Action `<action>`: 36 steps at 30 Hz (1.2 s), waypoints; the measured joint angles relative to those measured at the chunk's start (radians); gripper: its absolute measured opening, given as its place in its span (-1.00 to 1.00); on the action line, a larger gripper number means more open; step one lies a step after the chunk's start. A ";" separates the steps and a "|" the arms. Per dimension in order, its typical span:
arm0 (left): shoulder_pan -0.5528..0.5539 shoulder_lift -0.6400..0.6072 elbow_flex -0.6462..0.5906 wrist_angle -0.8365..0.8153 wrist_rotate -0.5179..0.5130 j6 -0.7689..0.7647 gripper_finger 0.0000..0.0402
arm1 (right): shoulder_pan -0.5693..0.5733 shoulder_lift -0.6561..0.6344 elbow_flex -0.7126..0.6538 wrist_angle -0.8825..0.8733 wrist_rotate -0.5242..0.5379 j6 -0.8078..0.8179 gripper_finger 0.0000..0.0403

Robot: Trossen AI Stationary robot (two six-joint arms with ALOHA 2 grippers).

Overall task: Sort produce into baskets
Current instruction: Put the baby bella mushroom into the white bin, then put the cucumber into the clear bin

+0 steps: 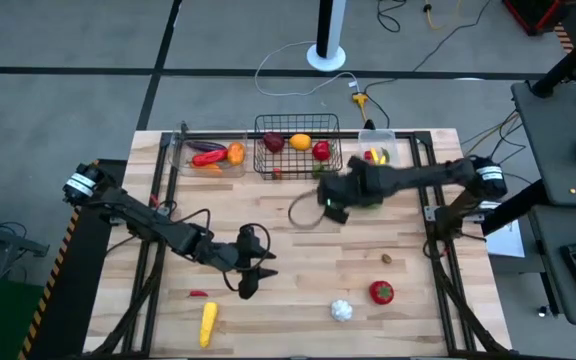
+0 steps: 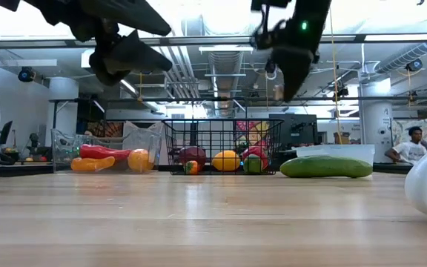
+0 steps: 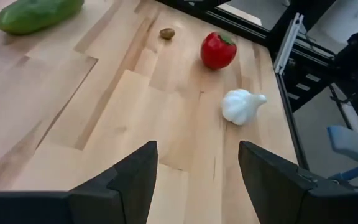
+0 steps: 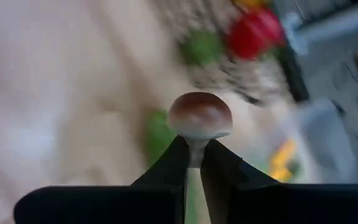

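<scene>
My right gripper [image 1: 330, 204] hangs above the table just in front of the black wire basket [image 1: 298, 152] and is shut on a small brown-capped mushroom [image 4: 199, 114]. My left gripper [image 1: 252, 268] is open and empty above the table's middle near part; it also shows in the left wrist view [image 3: 197, 168]. A green cucumber [image 2: 326, 166] lies on the table under my right arm. The garlic [image 1: 341, 310], a red pepper [image 1: 381, 292] and the corn [image 1: 208, 323] lie near the front edge. My right gripper pinches the mushroom's pale stem [image 4: 196, 148] between its two fingertips. The brown cap [image 4: 199, 112] stands out past the fingertips. The mushroom is lifted clear of the table.
The wire basket holds several pieces. A clear bin [image 1: 208, 155] at its left holds an eggplant, an orange piece and a red pepper. A small clear bin [image 1: 378, 150] stands at its right. A small red chili [image 1: 198, 294] and a brown bit [image 1: 388, 259] lie on the table.
</scene>
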 joint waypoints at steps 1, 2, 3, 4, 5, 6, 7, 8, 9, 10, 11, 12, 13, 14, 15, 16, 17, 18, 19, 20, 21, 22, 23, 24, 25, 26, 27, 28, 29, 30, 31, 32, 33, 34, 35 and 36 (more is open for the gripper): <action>0.000 0.000 0.000 -0.001 0.000 0.000 0.03 | -0.036 0.000 0.004 -0.030 0.010 0.022 -0.89; 0.000 0.000 0.000 -0.003 -0.001 -0.001 0.03 | -0.072 0.000 0.005 -0.049 0.020 0.037 -0.89; 0.001 0.000 0.000 -0.003 -0.001 -0.001 0.03 | -0.112 0.000 0.004 -0.062 0.021 0.047 -0.89; 0.001 0.000 0.000 -0.001 -0.001 -0.001 0.03 | -0.153 0.000 0.000 -0.068 0.019 0.051 -0.89; 0.001 0.000 0.000 -0.001 -0.001 -0.001 0.03 | -0.197 0.000 -0.009 -0.076 0.018 0.050 -0.89; 0.001 0.000 0.000 -0.002 -0.001 -0.001 0.03 | -0.239 0.000 -0.019 -0.079 0.018 0.047 -0.89; 0.001 0.000 0.000 -0.002 -0.001 -0.001 0.03 | -0.283 0.000 -0.030 -0.080 0.017 0.045 -0.89; 0.001 0.000 0.000 -0.002 -0.001 -0.001 0.03 | -0.324 0.000 -0.040 -0.079 0.016 0.041 -0.89; 0.001 0.000 0.000 -0.002 -0.001 -0.001 0.03 | -0.365 0.000 -0.051 -0.080 0.013 0.040 -0.89; 0.000 0.000 0.000 -0.002 -0.001 -0.001 0.03 | -0.403 0.000 -0.062 -0.086 0.010 0.040 -0.89; 0.000 0.000 0.000 -0.002 -0.001 -0.002 0.03 | -0.437 0.000 -0.071 -0.093 0.010 0.044 -0.89; 0.000 0.000 0.000 -0.002 -0.001 -0.004 0.03 | -0.471 0.000 -0.080 -0.096 0.008 0.047 -0.89; 0.000 0.000 0.000 -0.002 -0.002 -0.004 0.03 | -0.500 0.000 -0.089 -0.096 0.003 0.050 -0.89; 0.000 0.000 0.000 -0.002 -0.002 -0.004 0.03 | -0.527 0.000 -0.097 -0.093 -0.009 0.051 -0.89; 0.000 0.000 0.000 -0.002 -0.002 -0.004 0.03 | -0.550 0.000 -0.106 -0.088 -0.023 0.051 -0.89; 0.000 0.000 0.000 -0.002 -0.004 -0.004 0.03 | -0.571 0.000 -0.113 -0.086 -0.038 0.051 -0.89; 0.000 0.000 0.000 -0.002 -0.013 -0.004 0.03 | -0.586 0.000 -0.121 -0.083 -0.049 0.054 -0.88; 0.000 0.000 0.000 -0.002 -0.023 -0.005 0.03 | -0.600 0.000 -0.127 -0.077 -0.058 0.055 -0.87; 0.000 0.000 0.000 -0.002 -0.028 -0.006 0.03 | -0.610 0.000 -0.134 -0.067 -0.061 0.056 -0.86; 0.000 0.000 0.000 -0.002 -0.030 -0.009 0.03 | -0.618 0.000 -0.139 -0.062 -0.062 0.056 -0.83; 0.000 0.000 0.000 -0.001 -0.030 -0.010 0.03 | -0.623 0.000 -0.142 -0.063 -0.062 0.056 -0.80; 0.000 0.000 0.000 0.000 -0.030 -0.012 0.03 | -0.627 0.000 -0.144 -0.062 -0.062 0.055 -0.77; 0.000 0.000 0.000 0.002 -0.030 -0.016 0.03 | -0.628 0.000 -0.145 -0.058 -0.062 0.055 -0.73; 0.000 0.000 0.000 0.004 -0.030 -0.020 0.03 | -0.628 0.000 -0.146 -0.053 -0.062 0.055 -0.69; 0.000 0.000 0.000 0.007 -0.030 -0.024 0.03 | -0.628 0.000 -0.146 -0.051 -0.062 0.055 -0.65; 0.000 0.000 0.000 0.011 -0.030 -0.026 0.03 | -0.628 0.000 -0.146 -0.048 -0.062 0.055 -0.62; 0.000 0.000 0.000 0.011 -0.030 -0.027 0.03 | -0.629 0.000 -0.146 -0.044 -0.062 0.055 -0.58; 0.000 0.000 0.000 0.011 -0.030 -0.027 0.03 | -0.629 0.000 -0.146 -0.041 -0.062 0.055 -0.54; 0.000 0.001 0.000 0.012 -0.030 -0.027 0.03 | -0.629 0.000 -0.147 -0.041 -0.062 0.055 -0.51; 0.000 0.001 0.000 0.011 -0.030 -0.029 0.03 | -0.629 0.000 -0.147 -0.040 -0.062 0.054 -0.48; 0.000 0.001 0.000 0.012 -0.030 -0.031 0.03 | -0.629 0.000 -0.147 -0.040 -0.062 0.054 -0.45; 0.000 0.001 0.000 0.011 -0.030 -0.033 0.03 | -0.629 0.000 -0.147 -0.040 -0.062 0.054 -0.43; 0.000 0.001 0.000 0.009 -0.030 -0.036 0.03 | -0.627 0.000 -0.147 -0.040 -0.063 0.054 -0.40; 0.000 0.001 0.000 0.003 -0.030 -0.041 0.03 | -0.623 0.000 -0.147 -0.040 -0.071 0.050 -0.38; 0.000 0.000 0.000 -0.009 -0.030 -0.048 0.03 | -0.618 0.000 -0.147 -0.039 -0.084 0.044 -0.36; 0.000 -0.002 0.000 -0.019 -0.031 -0.055 0.03 | -0.611 -0.003 -0.147 -0.038 -0.102 0.036 -0.34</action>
